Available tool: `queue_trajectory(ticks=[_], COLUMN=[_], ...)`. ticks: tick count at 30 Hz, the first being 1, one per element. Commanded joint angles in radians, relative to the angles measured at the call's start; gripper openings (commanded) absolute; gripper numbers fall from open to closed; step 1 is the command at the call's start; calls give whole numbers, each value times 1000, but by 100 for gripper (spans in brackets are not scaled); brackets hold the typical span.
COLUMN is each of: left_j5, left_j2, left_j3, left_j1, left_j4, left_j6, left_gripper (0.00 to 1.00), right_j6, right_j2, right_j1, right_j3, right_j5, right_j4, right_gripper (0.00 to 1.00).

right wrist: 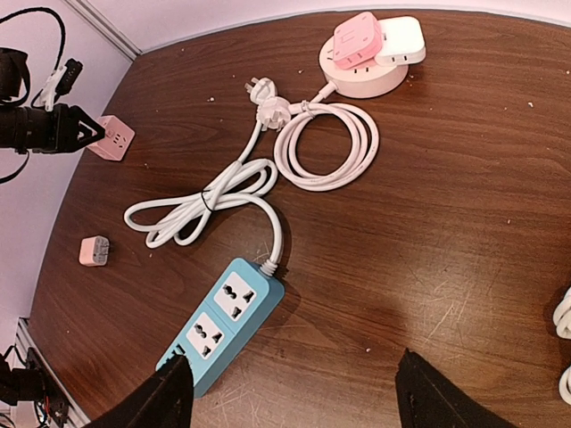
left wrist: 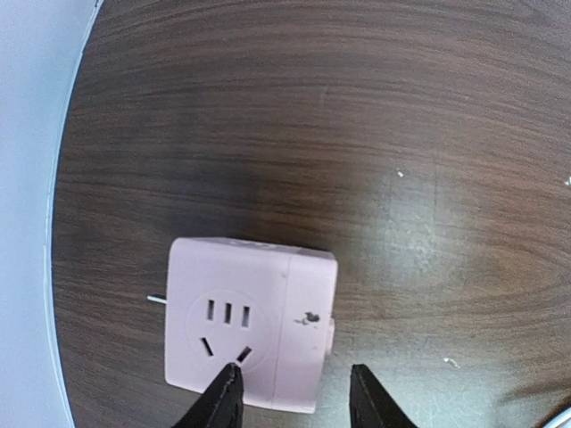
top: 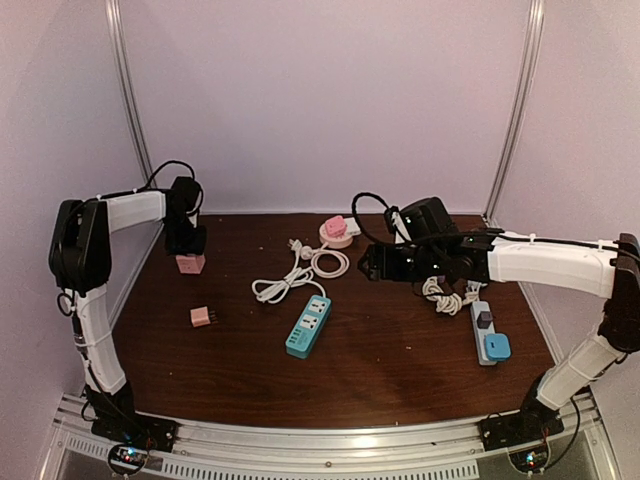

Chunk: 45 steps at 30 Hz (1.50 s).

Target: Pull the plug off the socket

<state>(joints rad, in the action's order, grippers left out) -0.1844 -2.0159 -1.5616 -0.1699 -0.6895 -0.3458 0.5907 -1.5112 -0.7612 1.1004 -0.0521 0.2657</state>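
A pink cube plug (left wrist: 250, 325) with a socket face on top lies on the table at the far left, a metal prong sticking out of its side. My left gripper (left wrist: 294, 401) hangs just above it, open; one fingertip (left wrist: 223, 392) is over the cube's face and the other stands off its edge, holding nothing. From above, the left gripper (top: 186, 243) sits over the cube (top: 190, 264). My right gripper (right wrist: 294, 401) is open and empty, high over the table's middle. A round pink socket (right wrist: 361, 76) at the back carries a pink plug (right wrist: 357, 40) and a white plug (right wrist: 400, 40).
A teal power strip (top: 309, 326) with a coiled white cord (top: 300, 275) lies mid-table. A small pink plug (top: 201, 317) lies loose at the left. A grey strip (top: 482, 348) with a blue plug (top: 497, 347) is at the right. The left wall is close to the cube.
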Motion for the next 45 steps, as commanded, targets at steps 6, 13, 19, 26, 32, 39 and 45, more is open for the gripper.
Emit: queue_trajectory(ticks=[6,13,19,26,32,39,45], left_j5=[53,103,114,119,175,244,184], left_j2=[104,208,216,149,57,-65,-114], left_j3=[-9,62,85,56,-10,-65,-64], left_j1=[-146,-308,-503,-694,-845,-894,-884], left_j4=[-13,-12,-8,2,14,57,54], left_j6=[19,-14,-69,-113,-127,-155,-163], left_gripper=[55,69,74,74,74,74,74], right_j6=[12,17,20,24,28,30,-4], right_j2=[-5,8,28,74,108,143,111], right_j1=[8,33,83,146,183,285,417], right_j3=[6,-14,-34,-69,-110,-155,-129], right_j5=[29,41,41,35,32,47,95], right_j4=[-6,-8,-24,-26,-27,-29,-53], right_gripper=[79,80,80,80,81,81,85])
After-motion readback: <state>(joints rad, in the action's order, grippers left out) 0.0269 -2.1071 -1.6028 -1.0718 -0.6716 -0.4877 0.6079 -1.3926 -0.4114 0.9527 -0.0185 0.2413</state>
